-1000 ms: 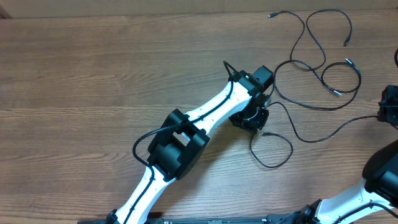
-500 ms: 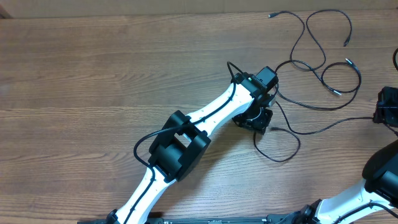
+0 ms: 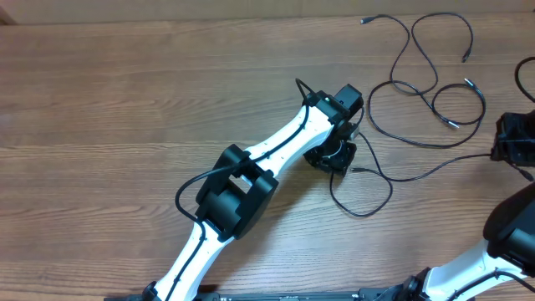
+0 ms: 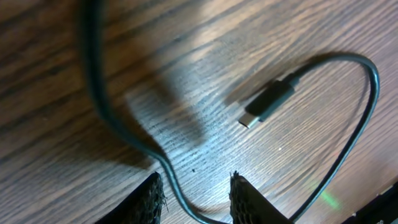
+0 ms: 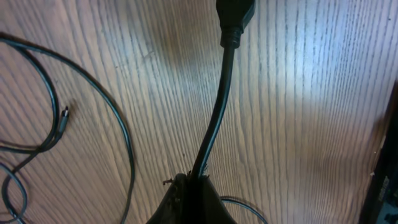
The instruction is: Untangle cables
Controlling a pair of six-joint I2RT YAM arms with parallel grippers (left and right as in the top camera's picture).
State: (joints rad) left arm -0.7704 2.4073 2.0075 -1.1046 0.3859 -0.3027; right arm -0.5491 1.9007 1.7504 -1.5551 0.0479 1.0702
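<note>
Right wrist: fingers [image 5: 175, 202] seemingly pinch a cable [image 5: 214, 124].

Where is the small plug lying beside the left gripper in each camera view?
Overhead: the plug lies right of centre, just right of the left gripper.
Left wrist: the plug sits right of centre, above the fingertips.
Right wrist: not in it.
Shared landmark: the cable loop curling from the plug, in the overhead and left wrist views; the wooden table is in all three.

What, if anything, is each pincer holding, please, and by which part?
The right pincer clamps a cable near its plug; the left pincer is open, holding nothing.
</note>
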